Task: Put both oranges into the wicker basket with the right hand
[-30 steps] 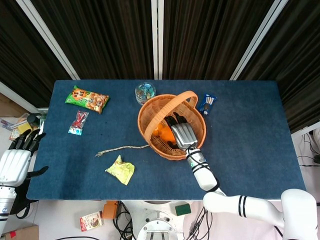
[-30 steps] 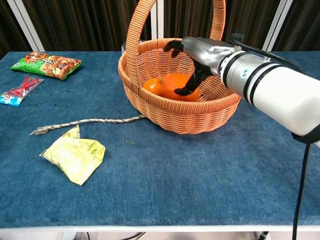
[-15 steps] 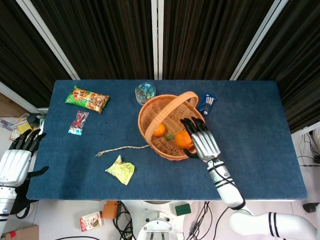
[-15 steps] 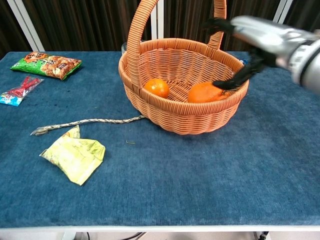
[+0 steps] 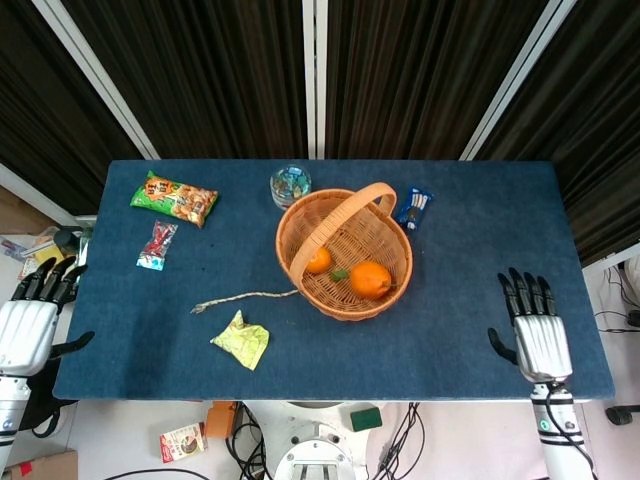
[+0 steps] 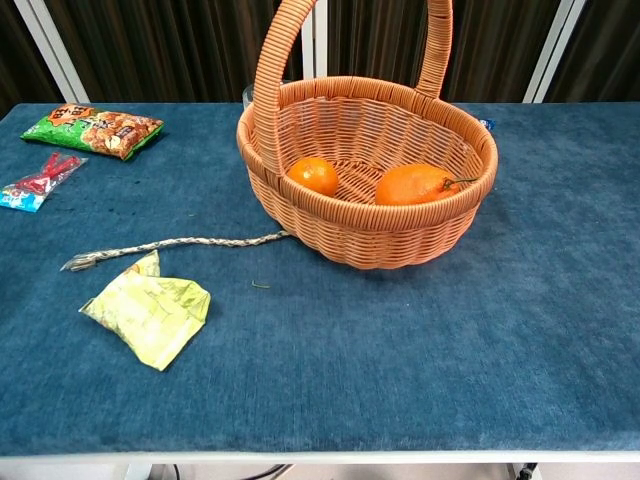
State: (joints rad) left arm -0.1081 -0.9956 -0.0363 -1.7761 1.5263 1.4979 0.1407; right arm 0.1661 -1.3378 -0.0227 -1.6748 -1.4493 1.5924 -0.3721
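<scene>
The wicker basket [image 5: 392, 243] [image 6: 300, 205] stands upright in the middle of the blue table, its handle arching over it. Two oranges lie inside it: a small one [image 5: 318, 261] [image 6: 315, 176] on the left, a larger one [image 5: 370, 279] [image 6: 412, 184] on the right. In the head view my right hand [image 5: 538, 331] is at the table's near right edge, far from the basket, fingers spread and holding nothing. My left hand [image 5: 28, 325] hangs beyond the table's left edge, fingers spread and empty. Neither hand shows in the chest view.
A yellow wrapper [image 5: 241, 340] [image 6: 150, 311] and a braided cord [image 5: 245, 297] [image 6: 170, 243] lie left of the basket. A green snack bag [image 5: 173, 198] [image 6: 92, 129], a red candy packet [image 5: 156, 246] [image 6: 36, 181], a glass jar [image 5: 290, 185] and a blue packet [image 5: 413, 207] sit farther back.
My right hand left the basket, let go of the larger orange there, and drew back to the table's near right edge. The left hand stayed put.
</scene>
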